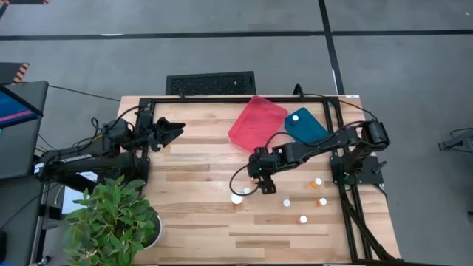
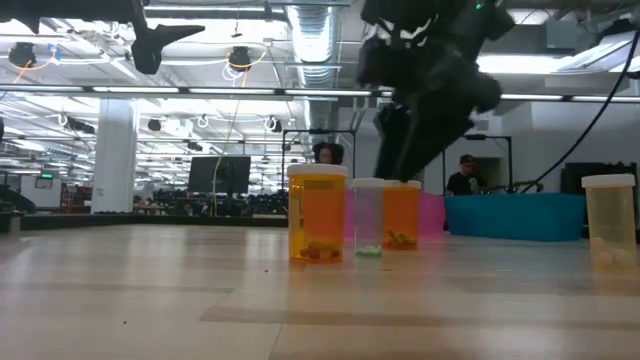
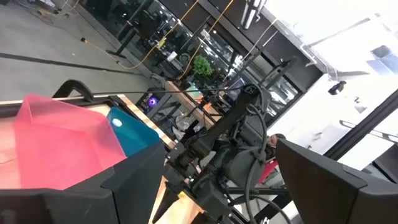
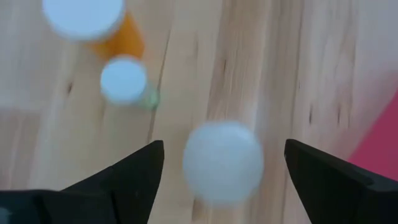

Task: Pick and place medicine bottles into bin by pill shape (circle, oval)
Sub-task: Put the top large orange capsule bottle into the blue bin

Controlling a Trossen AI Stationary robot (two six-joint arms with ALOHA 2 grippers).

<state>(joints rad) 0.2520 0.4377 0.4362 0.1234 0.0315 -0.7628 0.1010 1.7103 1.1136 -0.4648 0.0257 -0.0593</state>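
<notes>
Several small white-capped medicine bottles stand upright on the wooden table [image 1: 199, 222]. My right gripper [image 1: 263, 182] hangs open, pointing down, over one orange bottle [image 2: 402, 214]. In the right wrist view its two fingers stand on either side of that bottle's white cap [image 4: 222, 162], apart from it. A larger orange bottle [image 2: 317, 215] and a thin clear one [image 2: 368, 218] stand just beside it. Other bottles stand toward the near right [image 1: 303, 219]. One bottle [image 1: 295, 117] sits in the blue tray [image 1: 309, 130]. My left gripper [image 1: 174, 132] waits open at the far left.
A pink tray [image 1: 255, 122] lies tilted beside the blue tray at the table's far side. A pale bottle [image 2: 610, 220] stands off to the right. A potted plant [image 1: 111, 222] overhangs the near left corner. People show in the room behind the table.
</notes>
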